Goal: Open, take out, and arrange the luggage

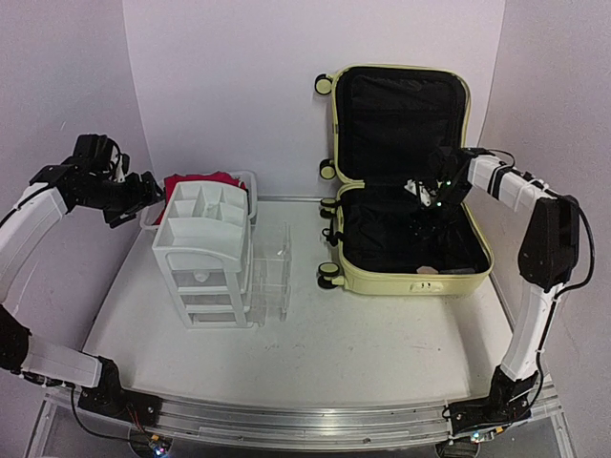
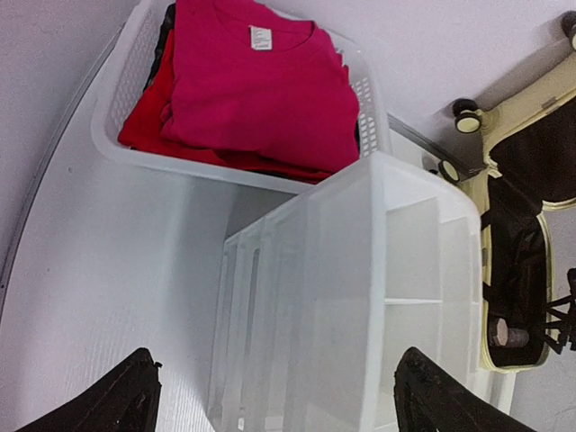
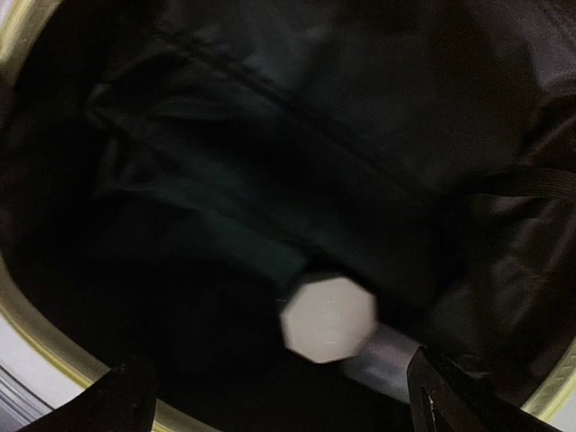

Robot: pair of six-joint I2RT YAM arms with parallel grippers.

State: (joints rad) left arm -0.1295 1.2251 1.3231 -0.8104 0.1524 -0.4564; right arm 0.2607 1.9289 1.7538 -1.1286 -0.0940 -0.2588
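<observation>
Both spread wide and empty, the left pincer (image 2: 279,385) hovers beside the white basket (image 2: 112,135) while the right pincer (image 3: 283,385) hangs over the luggage (image 1: 410,286), which lies open on the counter's (image 1: 363,334) far right.

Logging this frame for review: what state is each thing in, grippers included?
Suitcase: open, lid upright.
Bottle: lying inside the suitcase.
Basket: full of folded red clothes.
Organiser: drawers shut, top compartments empty.
Left gripper: open, empty.
Right gripper: open, empty, over the bottle.
</observation>
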